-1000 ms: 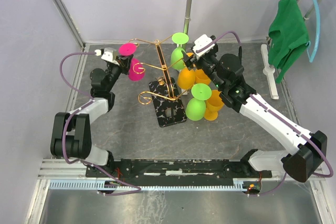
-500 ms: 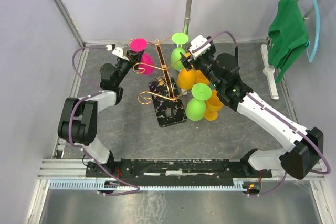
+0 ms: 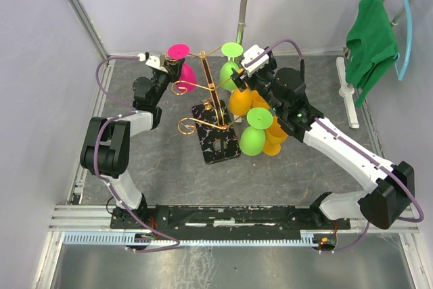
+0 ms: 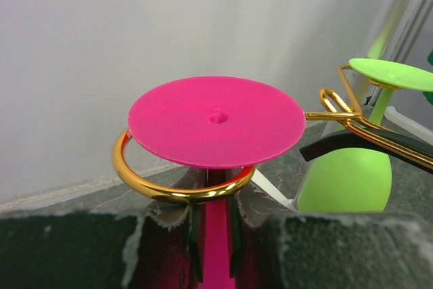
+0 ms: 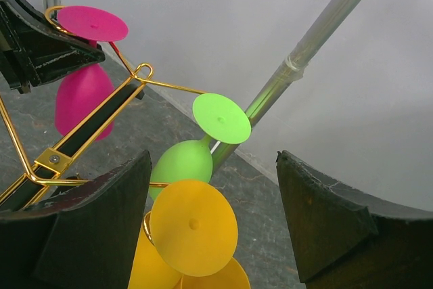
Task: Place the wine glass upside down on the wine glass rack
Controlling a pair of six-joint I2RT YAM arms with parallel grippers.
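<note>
Now the pink glass (image 4: 216, 120) is at the rack (image 3: 215, 103). It is upside down, foot up, with its stem inside the gold ring (image 4: 177, 193) at the tip of the left scroll arm. Over the last second it travels in only a few centimetres, already beside the rack, and the left arm shifts inward with it. The left gripper (image 4: 215, 223) is clenched on the stem just under the ring. I cannot tell whether the foot rests on the ring or hangs just above it. I judge the hang nearly done: settle the foot, then let go. The right gripper (image 5: 211, 167) gapes, holding nothing, near the green glass (image 5: 186, 160) and orange glass (image 5: 194, 225) already hung.
</note>
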